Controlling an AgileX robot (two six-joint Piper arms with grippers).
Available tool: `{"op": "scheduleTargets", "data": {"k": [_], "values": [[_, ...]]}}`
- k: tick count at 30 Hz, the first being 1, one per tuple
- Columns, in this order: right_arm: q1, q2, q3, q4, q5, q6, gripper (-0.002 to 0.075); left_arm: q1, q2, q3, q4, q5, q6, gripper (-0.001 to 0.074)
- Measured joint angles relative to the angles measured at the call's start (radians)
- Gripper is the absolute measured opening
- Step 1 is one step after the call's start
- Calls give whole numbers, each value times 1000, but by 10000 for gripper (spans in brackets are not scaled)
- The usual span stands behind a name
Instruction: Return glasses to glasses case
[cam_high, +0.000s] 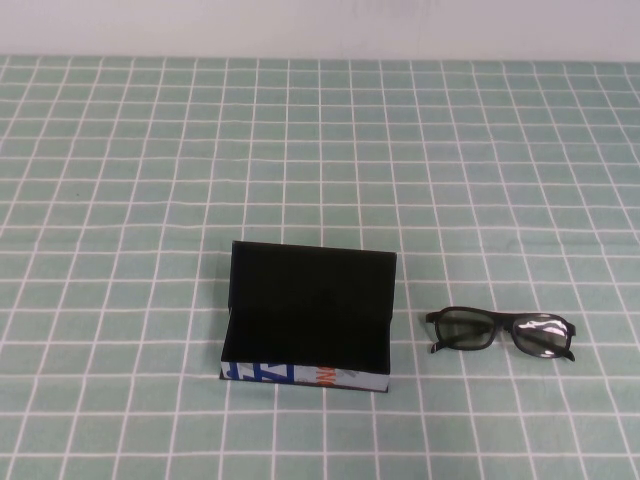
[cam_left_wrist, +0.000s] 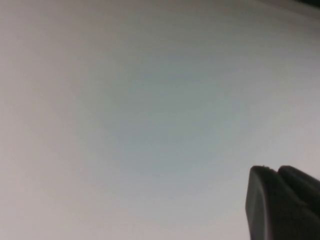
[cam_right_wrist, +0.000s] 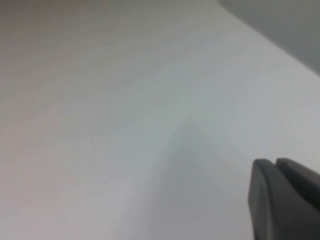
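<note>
The glasses case (cam_high: 305, 330) stands open near the table's front middle, its black lid raised at the back and its white front printed with blue and orange. The black-framed glasses (cam_high: 503, 331) lie flat on the checked cloth just right of the case, apart from it. Neither arm shows in the high view. In the left wrist view my left gripper (cam_left_wrist: 276, 171) faces a blank pale surface, its two dark fingers pressed together with nothing between them. My right gripper (cam_right_wrist: 275, 162) looks the same in the right wrist view, shut and holding nothing.
A green cloth with a white grid (cam_high: 150, 200) covers the table up to a pale wall (cam_high: 320, 25) at the back.
</note>
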Motion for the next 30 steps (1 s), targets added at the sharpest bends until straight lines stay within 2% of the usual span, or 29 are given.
{"op": "scheduleTargets", "data": {"k": [4, 11, 14, 16, 20, 25, 30], "values": [[0, 131, -148, 0, 202, 4, -13, 0, 109, -140, 72, 180, 0, -2], [0, 426, -416, 5, 782, 4, -13, 0, 318, -344, 96, 743, -16, -2], [0, 569, -493, 23, 984, 4, -13, 0, 416, -378, 80, 927, -18, -2], [0, 628, -518, 29, 1045, -3, -13, 0, 479, -383, 78, 1027, -18, -2], [0, 721, -529, 44, 1025, -32, -13, 0, 582, -383, 85, 1172, -12, -2], [0, 802, -531, 107, 1020, -51, -13, 0, 671, -383, 90, 1247, 0, -2], [52, 925, -579, 109, 1155, -303, -13, 0, 729, -383, 20, 1256, 0, -2]]}}
